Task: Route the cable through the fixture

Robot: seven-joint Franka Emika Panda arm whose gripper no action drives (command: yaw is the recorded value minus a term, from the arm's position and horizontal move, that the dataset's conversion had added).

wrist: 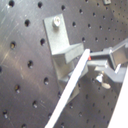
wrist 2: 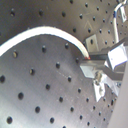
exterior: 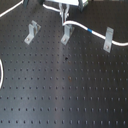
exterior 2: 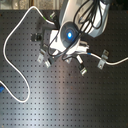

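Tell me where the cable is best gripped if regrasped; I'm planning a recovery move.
Probably the free span of the cable between the middle bracket and the blue band, taken from above with jaws across the cord: it hangs clear of board and brackets there.

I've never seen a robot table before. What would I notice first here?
Probably the white cable, snaking across the black board full of little holes, with a tiny blue band on it. Three metal brackets stand in a row near the board's far edge in the first exterior view; the cable passes the right bracket. Above the middle bracket, the gripper holds the cable in its jaws.
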